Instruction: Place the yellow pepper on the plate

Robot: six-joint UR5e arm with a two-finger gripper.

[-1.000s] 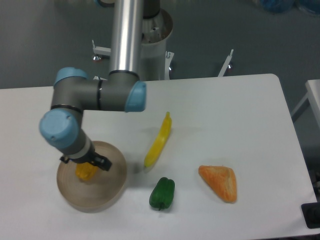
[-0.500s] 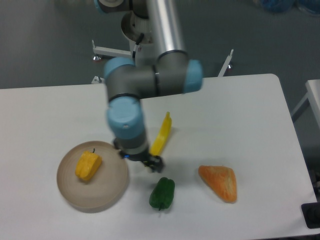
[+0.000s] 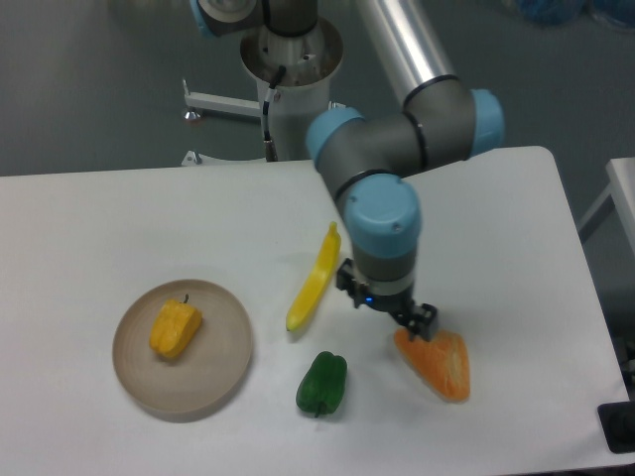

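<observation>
A UR5e arm (image 3: pixel 397 139) reaches over the white table (image 3: pixel 99 218) toward its front right, its gripper (image 3: pixel 402 315) hanging at the top edge of an orange triangular piece (image 3: pixel 438 363); its jaws are spread wide. Near the front left corner, the beige plate (image 3: pixel 223 367) holds the yellow pepper (image 3: pixel 175 328), apparently completing the task. A banana (image 3: pixel 314 281) and green pepper (image 3: pixel 322 383) lie mid-table.

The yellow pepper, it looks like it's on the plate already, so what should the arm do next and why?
Probably just stay clear and stop. The yellow pepper lies on the plate, well inside the rim, with nothing holding it. The gripper is far off to the right, well above the orange triangular piece, so it needn't rise to avoid bumping it.
</observation>
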